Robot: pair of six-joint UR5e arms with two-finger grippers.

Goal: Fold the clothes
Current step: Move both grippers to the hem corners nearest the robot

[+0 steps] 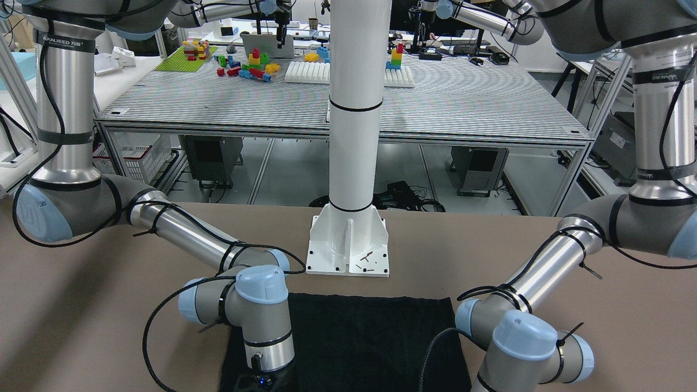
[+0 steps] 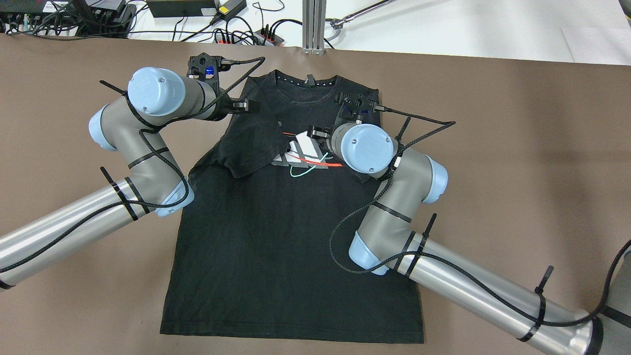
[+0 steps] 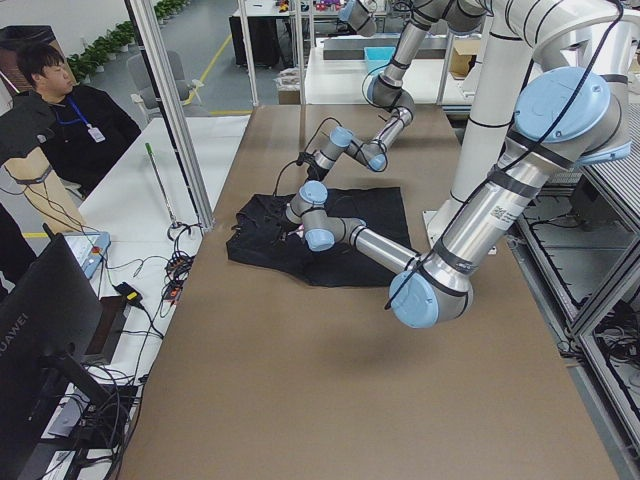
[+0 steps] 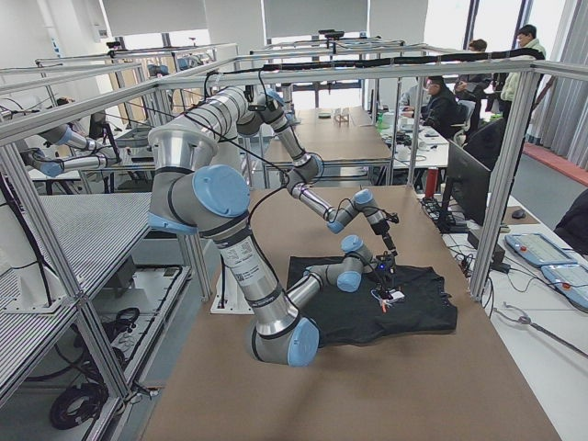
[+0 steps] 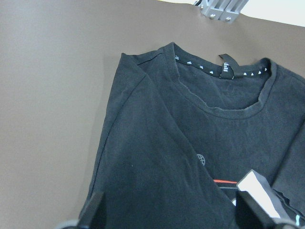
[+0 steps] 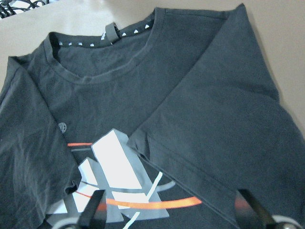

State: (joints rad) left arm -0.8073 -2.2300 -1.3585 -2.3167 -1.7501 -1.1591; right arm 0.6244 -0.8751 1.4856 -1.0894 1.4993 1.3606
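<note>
- A white basket [image 1: 130, 158] stood under the far table in the upper left of the front view. What was in it could not be seen.
- The black shirt [image 2: 276, 246] lay flat on the brown table [image 2: 517, 148], in the middle of the overhead view.
- In the front view, the shirt lay just below the base plate [image 1: 348, 245] of the white pole [image 1: 356, 109], not touching it.
- The long way of the shirt ran from the top to the bottom of the overhead view.
- Its neck hole [image 2: 306, 91] pointed to the top of that view and its bottom edge [image 2: 291, 337] lay near the lower edge.
- The sleeve on the left of the overhead view [image 2: 241, 153] was folded in over the chest.
- The other sleeve [image 6: 214, 119] was folded in too, and covered part of the picture on the chest [image 2: 300, 153].
- That picture had white and grey blocks with red and green lines.
- The left claw [image 5: 171, 212] was over the shirt's shoulder, in the upper left part of the shirt in the overhead view.
- Its two fingers [image 5: 95, 212] were wide apart and had hold of nothing.
- The right claw [image 6: 172, 210] was over the chest picture and the folded sleeve.
- Its fingers [image 6: 252, 210] were also wide apart and had hold of nothing.
- Neither claw touched the cloth.
</note>
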